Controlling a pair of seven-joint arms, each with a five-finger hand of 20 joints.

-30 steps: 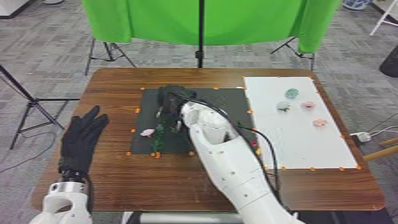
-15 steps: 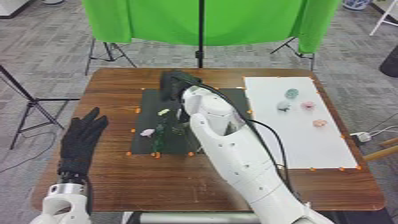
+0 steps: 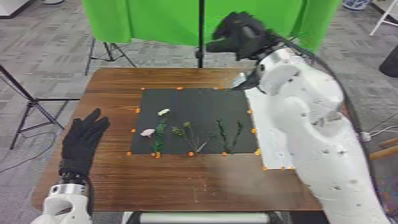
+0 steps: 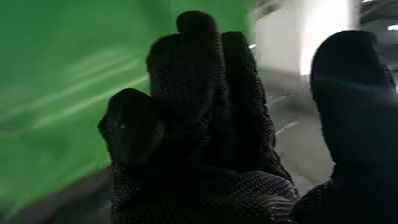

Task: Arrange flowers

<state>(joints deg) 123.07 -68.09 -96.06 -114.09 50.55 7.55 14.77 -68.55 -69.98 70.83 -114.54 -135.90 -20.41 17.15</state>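
1. R hand (image 3: 242, 37) is up past the table's (image 3: 204, 185) far edge, fingers partly curled, thumb spread wide, nothing visible in grasp.
2. L hand (image 3: 82, 135), fingers straight, waits left of R hand & nearer the robot.
3. Task's things: white bloom (image 3: 163, 112), pink bloom (image 3: 147, 132), leafy stem (image 3: 160, 136), branching sprig (image 3: 188, 133) & 2 slim stems (image 3: 223, 131) lie on dark mat (image 3: 200, 102), nearer than R hand, right of L hand.
4. Step, prob.: btwn placements, layout partly done. Next: lower R hand to white board (image 3: 276, 150), pinch 1 bloom if any's there, set it by a stem.
5. Hidden: most of board, behind R arm; can't tell what's on it. R hand's blurred in head view.
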